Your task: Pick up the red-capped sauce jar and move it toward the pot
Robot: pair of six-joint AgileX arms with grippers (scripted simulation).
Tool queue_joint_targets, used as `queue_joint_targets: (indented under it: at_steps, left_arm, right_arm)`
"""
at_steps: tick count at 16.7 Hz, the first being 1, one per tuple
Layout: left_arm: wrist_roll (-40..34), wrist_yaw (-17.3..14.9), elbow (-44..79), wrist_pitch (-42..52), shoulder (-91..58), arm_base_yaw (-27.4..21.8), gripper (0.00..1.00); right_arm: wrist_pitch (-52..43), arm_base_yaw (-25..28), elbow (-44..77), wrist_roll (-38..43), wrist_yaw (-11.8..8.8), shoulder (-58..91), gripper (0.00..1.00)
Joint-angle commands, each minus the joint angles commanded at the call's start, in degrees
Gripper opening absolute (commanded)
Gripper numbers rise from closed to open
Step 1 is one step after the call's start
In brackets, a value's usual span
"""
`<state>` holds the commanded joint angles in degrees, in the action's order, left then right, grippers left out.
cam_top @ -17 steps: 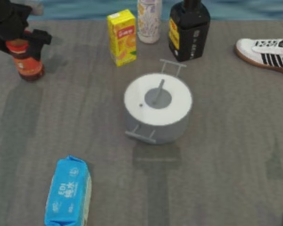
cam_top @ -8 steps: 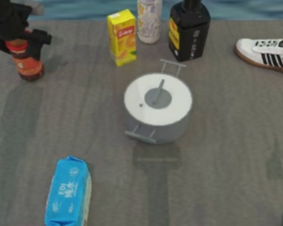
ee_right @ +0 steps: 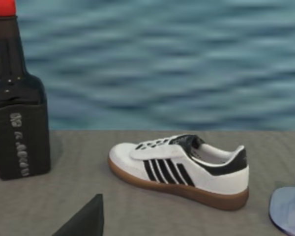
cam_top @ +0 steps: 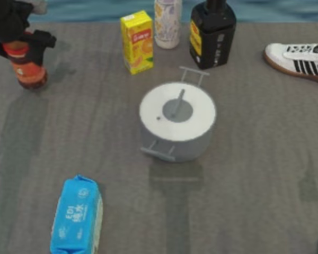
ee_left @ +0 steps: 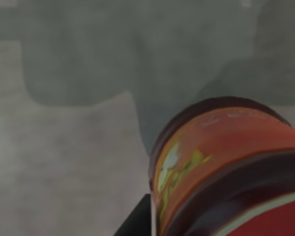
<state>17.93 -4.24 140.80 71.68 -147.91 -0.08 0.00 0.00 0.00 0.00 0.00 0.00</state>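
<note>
The left arm's black tool point(cam_top: 22, 39) is pinching the small round red-capped sauce jar point(cam_top: 25, 64) at its cap, at ten o'clock on the grey tabletop point(cam_top: 254, 174). The squat light-grey pot with the white flat lid point(cam_top: 177, 120) is sitting at the centre, well apart. The right tool's tip just shows at the bottom right corner.

Jar point(cam_top: 27, 67) cap half-hidden under left end effector point(cam_top: 22, 41).
</note>
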Motion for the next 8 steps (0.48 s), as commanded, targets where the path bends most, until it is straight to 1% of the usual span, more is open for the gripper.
queue_joint_targets:
  at_steps: [8]
  left_arm:
    - [0.0, 0.3, -25.2, -0.7, 24.2, 1.3, 0.00]
  right_arm:
    - [0.0, 0.0, 0.0, 0.0, 0.0, 0.0, 1.00]
